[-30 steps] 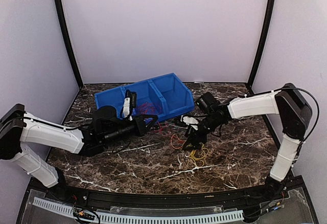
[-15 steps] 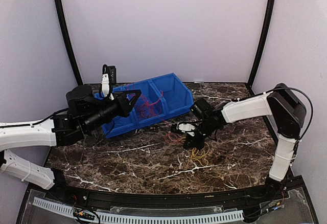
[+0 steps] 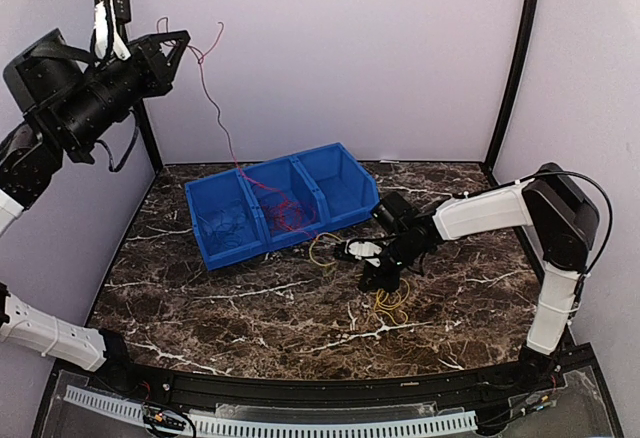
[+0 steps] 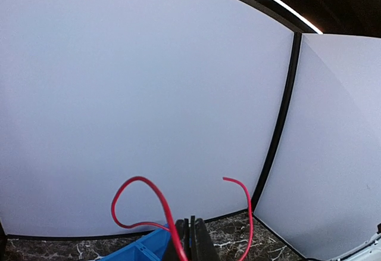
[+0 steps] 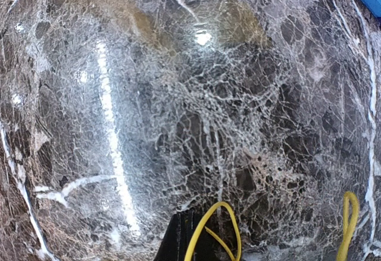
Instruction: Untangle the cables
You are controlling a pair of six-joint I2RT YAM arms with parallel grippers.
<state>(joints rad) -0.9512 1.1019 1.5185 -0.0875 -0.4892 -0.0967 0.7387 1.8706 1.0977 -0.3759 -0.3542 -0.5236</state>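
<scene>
Pinching red cable (image 4: 161, 204), left gripper (image 4: 191, 230); right gripper (image 3: 372, 280) closed beside yellow cable (image 5: 221, 204), clearest at wrist.

The top external view looks down from above and behind the arm bases over the whole marble surface (image 3: 250, 308), blue bin (image 3: 285, 203) included. The left wrist view, held high, faces level toward the back wall, sharing the red cable (image 4: 140, 179) and a bin corner at its lower edge. The right wrist view sits close over the surface, yellow cable (image 5: 221, 204) at its bottom, bin corner upper right.
</scene>
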